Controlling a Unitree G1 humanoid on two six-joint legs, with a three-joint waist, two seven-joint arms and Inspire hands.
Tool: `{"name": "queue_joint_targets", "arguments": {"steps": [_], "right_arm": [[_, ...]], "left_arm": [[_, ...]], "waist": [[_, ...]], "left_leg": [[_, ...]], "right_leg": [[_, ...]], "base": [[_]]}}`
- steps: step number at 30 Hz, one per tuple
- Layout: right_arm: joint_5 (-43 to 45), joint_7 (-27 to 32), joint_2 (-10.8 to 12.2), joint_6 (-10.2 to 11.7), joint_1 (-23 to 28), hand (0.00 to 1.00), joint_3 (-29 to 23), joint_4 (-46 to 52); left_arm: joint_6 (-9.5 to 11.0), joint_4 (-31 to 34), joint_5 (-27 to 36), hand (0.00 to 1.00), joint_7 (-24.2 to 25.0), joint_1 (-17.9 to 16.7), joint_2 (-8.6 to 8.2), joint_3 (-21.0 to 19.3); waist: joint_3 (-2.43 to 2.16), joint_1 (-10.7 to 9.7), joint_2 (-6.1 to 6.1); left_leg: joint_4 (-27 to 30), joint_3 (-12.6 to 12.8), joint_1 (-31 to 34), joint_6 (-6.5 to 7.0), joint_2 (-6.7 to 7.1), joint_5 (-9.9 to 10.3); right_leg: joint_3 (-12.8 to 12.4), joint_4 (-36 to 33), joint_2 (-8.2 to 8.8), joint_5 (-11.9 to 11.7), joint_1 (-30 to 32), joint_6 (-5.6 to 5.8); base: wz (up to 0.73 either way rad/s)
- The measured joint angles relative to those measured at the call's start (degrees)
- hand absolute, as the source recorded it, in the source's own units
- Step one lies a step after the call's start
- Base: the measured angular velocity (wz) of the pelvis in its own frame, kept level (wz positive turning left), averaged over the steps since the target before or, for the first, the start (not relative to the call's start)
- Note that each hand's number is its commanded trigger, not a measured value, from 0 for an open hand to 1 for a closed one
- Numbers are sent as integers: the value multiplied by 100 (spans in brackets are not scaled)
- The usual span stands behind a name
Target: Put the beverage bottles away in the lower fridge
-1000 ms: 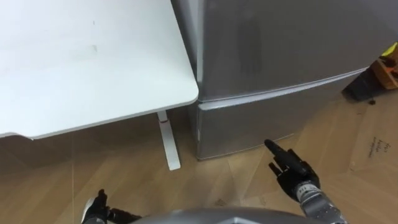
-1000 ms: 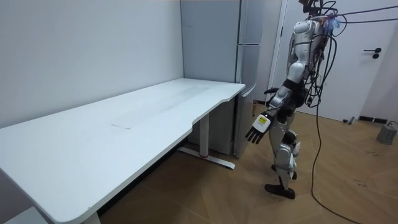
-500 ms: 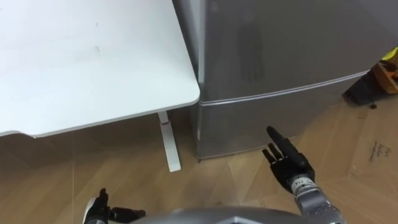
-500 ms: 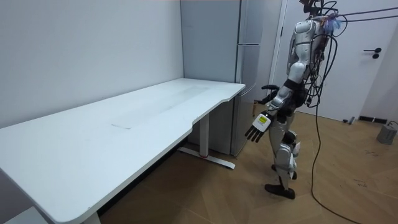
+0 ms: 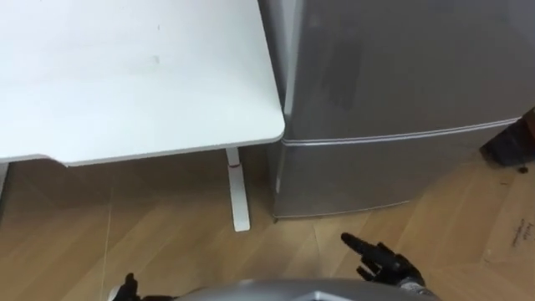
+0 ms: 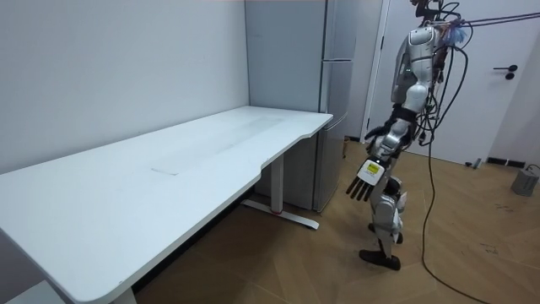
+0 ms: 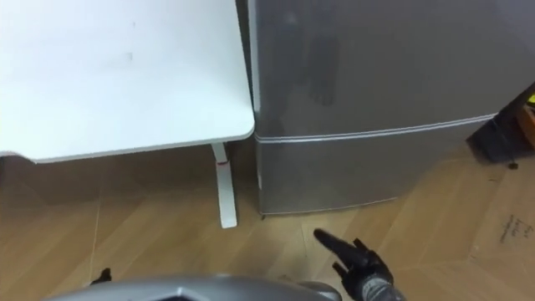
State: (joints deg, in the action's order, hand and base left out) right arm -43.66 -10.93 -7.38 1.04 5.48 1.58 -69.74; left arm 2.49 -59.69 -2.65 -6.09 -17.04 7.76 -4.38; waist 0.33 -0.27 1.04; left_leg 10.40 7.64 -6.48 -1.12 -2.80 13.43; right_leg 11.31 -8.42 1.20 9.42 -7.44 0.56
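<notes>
The robot stands facing the fridge [image 5: 401,67], its lower door [image 5: 368,176] closed just beside the table's [image 5: 125,84] near right corner, right hand [image 5: 386,265] and left hand [image 6: 367,176] both straight-fingered, holding nothing.

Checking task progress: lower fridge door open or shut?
Shut. The lower fridge door sits flush below the upper door, only a thin seam between them; the right hand, fingers straight, is clear of it.
</notes>
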Motion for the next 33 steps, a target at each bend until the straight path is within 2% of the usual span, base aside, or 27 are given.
{"name": "queue_joint_targets", "arguments": {"steps": [3,5,10,13,19,24,27,30,33], "right_arm": [[594,150,-5,-43,-39,0,-65,-248],[986,277,-5,-75,-88,0,-122,-451],[1715,468,-2,-101,-102,0,-187,-577],[2289,635,-1,-101,-139,0,-178,-577],[2622,791,-2,-107,-181,0,-169,-644],[2589,763,-7,-132,-150,0,-179,-710],[2596,691,-9,-188,-143,0,-253,-712],[2598,641,-49,-217,-146,0,-411,-844],[2596,694,-142,-248,-141,0,-410,-875]], "left_arm": [[-27,-149,-199,0,0,2,-5,-68],[-126,-344,-349,0,0,-4,-9,-228],[-357,-470,-602,0,2,-30,-14,-268],[-401,-523,-716,0,2,-44,-37,-267],[-631,-596,-747,0,14,0,-41,-270],[-880,-597,-1078,0,68,6,-43,-274],[-1006,-562,-1329,0,170,7,-50,-419],[-1102,-486,-1565,0,269,30,-52,-612],[-1257,-392,-1568,0,271,78,-51,-621]], "waist": [[-9,71,25],[-16,71,36],[-14,73,35],[-15,98,27],[-9,83,38],[-8,68,41],[-10,60,47],[-15,59,24],[-26,48,-34]], "left_leg": [[48,-85,53,16,52,-9],[130,-172,100,20,75,-10],[148,-309,109,22,94,-11],[145,-311,91,22,97,-12],[128,-326,-2,21,113,-12],[115,-342,-11,22,143,-12],[113,-339,-7,22,151,-12],[87,-327,-12,23,161,-12],[68,-314,-7,34,176,-19]], "right_leg": [[17,61,38,50,2,6],[128,62,62,53,-11,10],[236,68,78,65,-82,19],[267,62,87,108,-96,12],[284,71,102,155,-218,28],[304,73,128,169,-254,50],[302,74,137,172,-254,57],[302,80,146,181,-210,70],[284,66,159,184,-179,76]], "base": [[17],[17],[14],[7],[2],[4],[0],[0],[-3]]}}
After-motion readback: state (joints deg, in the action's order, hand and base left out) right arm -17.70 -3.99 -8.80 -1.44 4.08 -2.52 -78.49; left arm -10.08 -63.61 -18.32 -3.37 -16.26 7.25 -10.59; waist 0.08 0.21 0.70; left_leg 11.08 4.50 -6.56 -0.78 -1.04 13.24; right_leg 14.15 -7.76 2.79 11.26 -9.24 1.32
